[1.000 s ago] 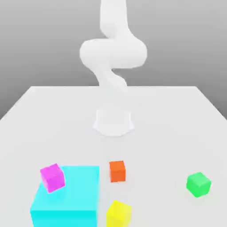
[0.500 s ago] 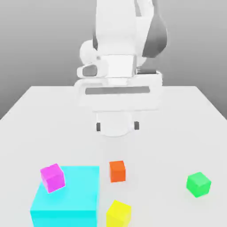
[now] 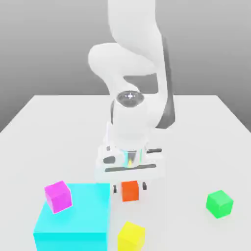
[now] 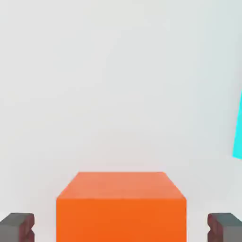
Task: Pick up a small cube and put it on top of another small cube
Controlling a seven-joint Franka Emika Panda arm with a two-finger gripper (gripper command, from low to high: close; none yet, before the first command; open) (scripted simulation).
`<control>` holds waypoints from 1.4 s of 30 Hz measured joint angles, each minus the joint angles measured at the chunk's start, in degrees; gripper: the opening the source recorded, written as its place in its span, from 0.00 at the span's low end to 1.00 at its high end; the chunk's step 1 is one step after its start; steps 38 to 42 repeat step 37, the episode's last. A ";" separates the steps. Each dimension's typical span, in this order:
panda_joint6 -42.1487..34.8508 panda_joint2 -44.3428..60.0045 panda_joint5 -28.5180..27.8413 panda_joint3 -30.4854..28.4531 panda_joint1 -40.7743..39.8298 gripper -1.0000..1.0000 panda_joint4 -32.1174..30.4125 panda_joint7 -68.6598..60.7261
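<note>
Four small cubes and one large block rest on the white table (image 3: 59, 112). Nearest the exterior camera: one yellow cube (image 3: 131, 236) and the large cyan block (image 3: 81, 218), which carries one magenta cube (image 3: 58, 196) at its far corner. One green cube (image 3: 219, 203) sits well apart at the exterior view's right. One orange cube (image 3: 130, 190) lies between the spread fingertips (image 4: 17, 227) of the gripper (image 3: 130, 187), jaws released, not touching it.

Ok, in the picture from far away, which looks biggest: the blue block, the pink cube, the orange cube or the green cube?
Largest to smallest, exterior view:
1. Cyan block, clearly the biggest.
2. Pink cube, green cube and orange cube look nearly alike. Orange seems slightly smaller, but it sits farther back, so I won't rank them.
</note>
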 joint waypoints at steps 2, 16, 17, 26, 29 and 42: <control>-0.02 0.00 -0.09 0.01 -0.01 0.00 0.00 0.08; -15.32 -17.87 -5.90 0.16 -2.36 0.00 -2.60 4.79; -17.24 -18.53 -6.56 -0.22 -3.29 0.00 -1.34 6.07; -36.62 -20.06 -8.30 -6.37 -12.23 0.00 16.54 17.70; -43.13 -20.38 -8.16 -8.55 -15.01 0.00 22.75 21.24; -35.66 -12.77 -6.64 -9.23 -15.87 1.00 22.84 21.26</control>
